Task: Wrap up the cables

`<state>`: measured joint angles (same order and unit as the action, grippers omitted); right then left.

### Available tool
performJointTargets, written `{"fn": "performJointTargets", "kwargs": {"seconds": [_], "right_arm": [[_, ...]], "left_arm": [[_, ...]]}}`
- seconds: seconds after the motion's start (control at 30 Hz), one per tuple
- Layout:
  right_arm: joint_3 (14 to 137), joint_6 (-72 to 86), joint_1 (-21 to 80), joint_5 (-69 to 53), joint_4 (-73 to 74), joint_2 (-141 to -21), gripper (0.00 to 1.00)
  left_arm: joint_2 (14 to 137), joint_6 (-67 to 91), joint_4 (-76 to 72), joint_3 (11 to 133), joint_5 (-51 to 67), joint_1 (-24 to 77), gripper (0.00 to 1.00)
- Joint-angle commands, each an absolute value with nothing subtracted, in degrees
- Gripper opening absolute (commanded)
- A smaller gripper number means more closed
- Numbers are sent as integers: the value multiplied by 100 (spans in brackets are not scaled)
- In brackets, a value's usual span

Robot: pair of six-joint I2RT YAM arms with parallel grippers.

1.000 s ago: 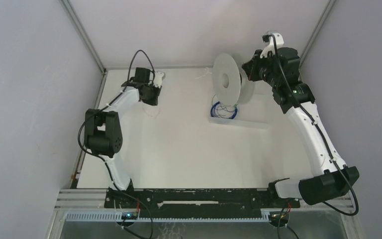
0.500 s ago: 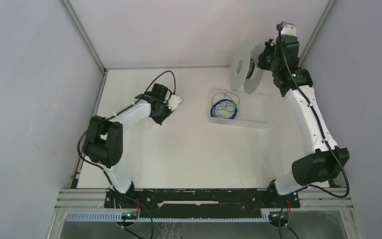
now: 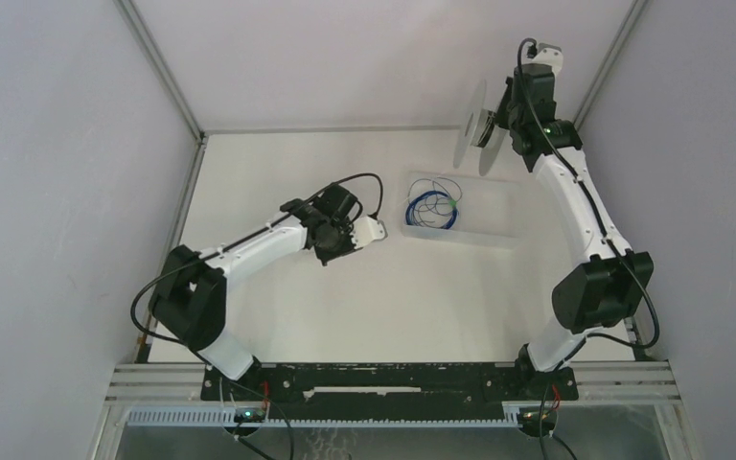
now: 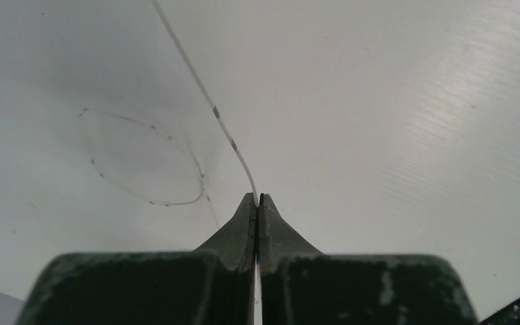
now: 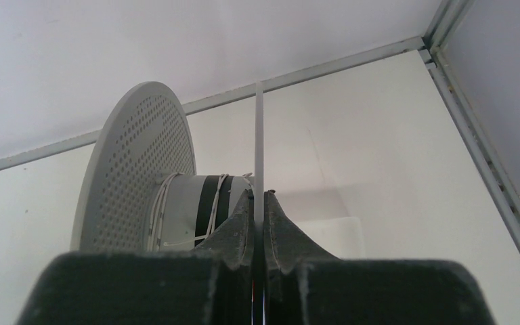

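My left gripper [image 4: 257,198] is shut on a thin pale cable [image 4: 206,101] with dark marks, which runs from the fingertips up and to the left. A fainter loop of the strand [image 4: 176,202] lies on the white table below it. In the top view the left gripper [image 3: 374,230] is low over the middle of the table. My right gripper [image 5: 258,196] is shut on the thin edge of one flange of a grey spool [image 5: 135,169]. A few turns of pale cable [image 5: 220,196] sit on the spool's hub. In the top view the spool [image 3: 471,129] is held up at the far right corner by the right gripper [image 3: 501,123].
A clear shallow tray [image 3: 484,218] lies on the table at the right, below the spool, with a blue cable coil [image 3: 431,208] in its left end. The enclosure walls and metal frame posts stand close behind the right arm.
My left arm has swung nearer and a little toward the middle of the table. My right arm has lowered the spool a little and turned it nearly edge-on toward the far right corner.
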<state>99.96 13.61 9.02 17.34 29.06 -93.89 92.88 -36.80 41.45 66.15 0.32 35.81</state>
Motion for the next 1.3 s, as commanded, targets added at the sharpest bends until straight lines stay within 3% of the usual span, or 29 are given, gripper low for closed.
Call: {"fn": "performJointTargets", "kwargs": {"seconds": [0.0,0.43,0.83,1.27], "right_arm": [[10392,1327,1009,2298,2072,-9462,0],[9955,722,1503,2683,1502,-9854,0],[9397,159,2341,2577,1132,-9870,0],[9004,70,2914,1762,1266,-9624,0]], "left_arm": [[8798,-3932,4843,6957,378,3935,0],[8190,-4217,5697,8122,1693,4377,0],[8558,-3522,5683,9840,2854,4340,0],[8644,-1345,4401,10549,4085,2936,0]]}}
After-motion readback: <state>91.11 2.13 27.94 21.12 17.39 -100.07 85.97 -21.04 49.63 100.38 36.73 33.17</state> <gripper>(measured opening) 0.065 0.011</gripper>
